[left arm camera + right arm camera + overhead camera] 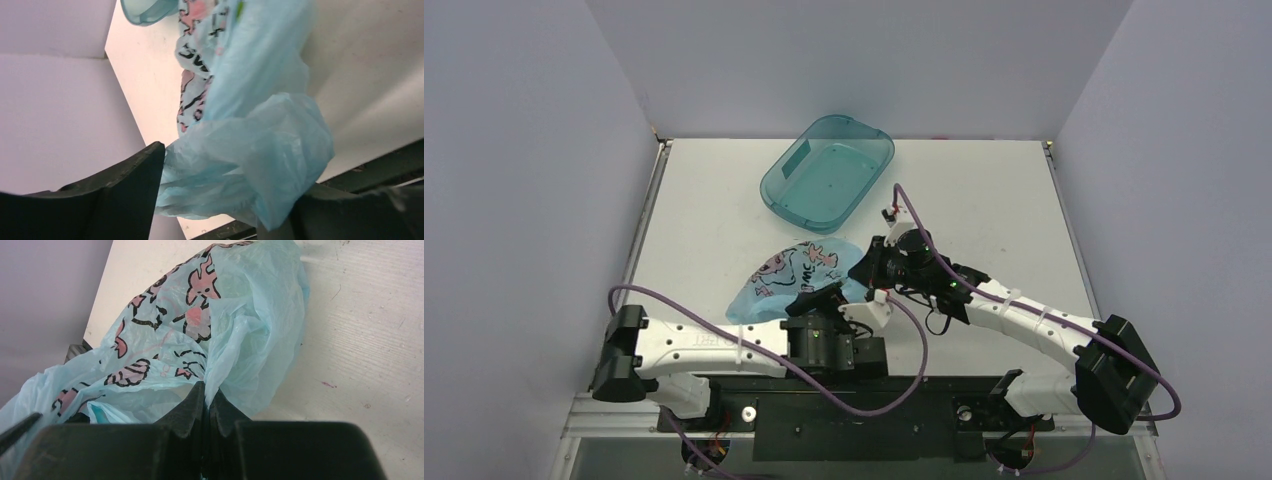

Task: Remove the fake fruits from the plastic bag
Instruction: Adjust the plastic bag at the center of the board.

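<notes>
The light blue plastic bag [776, 282] with pink and dark cartoon print lies crumpled on the white table between the two arms. My right gripper [865, 271] is at its right edge. In the right wrist view the right gripper [206, 390] is shut on a thin fold of the bag [165, 340]. My left gripper [824, 296] is at the bag's near edge. In the left wrist view the left gripper [227, 200] has its jaws wide apart, with a bunch of plain blue bag plastic [250, 145] hanging between them. The fake fruits are hidden; none shows in any view.
A rigid teal transparent tub [827, 172] stands tilted at the back of the table, behind the bag; its rim also shows in the left wrist view [145, 10]. Grey walls close the left, back and right sides. The arm bases sit along the near edge.
</notes>
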`<state>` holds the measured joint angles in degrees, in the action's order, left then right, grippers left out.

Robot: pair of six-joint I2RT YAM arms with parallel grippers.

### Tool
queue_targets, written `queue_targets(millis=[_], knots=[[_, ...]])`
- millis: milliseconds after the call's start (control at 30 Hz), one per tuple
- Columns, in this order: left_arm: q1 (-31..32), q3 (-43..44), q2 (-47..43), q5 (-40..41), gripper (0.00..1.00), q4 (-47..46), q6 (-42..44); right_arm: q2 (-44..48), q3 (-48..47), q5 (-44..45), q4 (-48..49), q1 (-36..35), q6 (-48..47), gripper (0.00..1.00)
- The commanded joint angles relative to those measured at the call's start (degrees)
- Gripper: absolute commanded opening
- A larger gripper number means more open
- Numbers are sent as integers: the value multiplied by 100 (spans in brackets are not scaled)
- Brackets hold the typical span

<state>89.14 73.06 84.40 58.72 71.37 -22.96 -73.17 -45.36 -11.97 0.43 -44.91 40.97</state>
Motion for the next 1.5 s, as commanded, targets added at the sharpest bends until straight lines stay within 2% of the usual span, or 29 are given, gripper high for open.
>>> queue_targets(millis=[0, 33, 100, 167, 200, 233, 267, 367, 433, 467, 500, 567, 600, 733, 833, 1033, 1167, 1233, 1467], knots=[[-683, 202, -865, 92, 46, -60, -585, 66, -121, -139, 398, 95, 110, 0], [-822, 135, -1246, -200, 38, -314, -602, 0, -144, -315, 485, 122, 155, 0], [-1314, -58, -1880, -604, 27, -707, -607, -157, -214, -717, 694, 252, 371, 0], [-2186, -235, -2571, -1068, 18, -1058, -532, -321, -244, -1128, 1019, 498, 697, 0], [-2412, -337, -2790, -1390, 16, -1158, -494, -416, -256, -1244, 1143, 565, 962, 0], [-2892, -381, -3231, -1531, 8, -1331, -451, -474, -259, -1466, 1355, 705, 1096, 0], [-3108, -448, -3431, -1737, 3, -1391, -449, -586, -273, -1567, 1451, 779, 1341, 0], [-3976, -576, -4243, -2243, 0, -1585, -456, -789, -306, -1904, 1628, 1112, 1661, 0], [-4178, -687, -4493, -2683, 0, -1664, -600, -932, -379, -2035, 1407, 1230, 1649, 0], [-4200, -821, -4610, -2965, 0, -1761, -672, -1023, -546, -2028, 1218, 1239, 1374, 2], [-4216, -904, -4657, -3100, 0, -1830, -850, -1068, -686, -1980, 565, 1228, 1130, 5], [-4219, -1298, -4779, -3467, 0, -2077, -1122, -1093, -1094, -1664, -509, 1113, 96, 16], [-4225, -1384, -4849, -3656, 0, -2245, -1285, -1033, -1303, -1421, -1034, 1066, -133, 22], [-4228, -1741, -5031, -3935, 0, -2567, -1742, -567, -1571, -550, -1925, 795, -971, 42], [-4230, -2005, -5203, -4046, 0, -2747, -1947, -171, -1738, 115, -2404, 532, -1453, 53], [-4223, -2230, -5433, -4170, 0, -2946, -2166, 378, -2136, 2097, -3140, -453, -2634, 63], [-4225, -2215, -5375, -4245, 0, -2834, -2195, 659, -2197, 2544, -3189, -1260, -3535, 66], [-4226, -2176, -5353, -4246, 0, -2764, -2170, 690, -2101, 2963, -3098, -1922, -4091, 68], [-4224, -2121, -5371, -4221, 0, -2660, -2209, 336, -2111, 3642, -3294, -2945, -5135, 68]])
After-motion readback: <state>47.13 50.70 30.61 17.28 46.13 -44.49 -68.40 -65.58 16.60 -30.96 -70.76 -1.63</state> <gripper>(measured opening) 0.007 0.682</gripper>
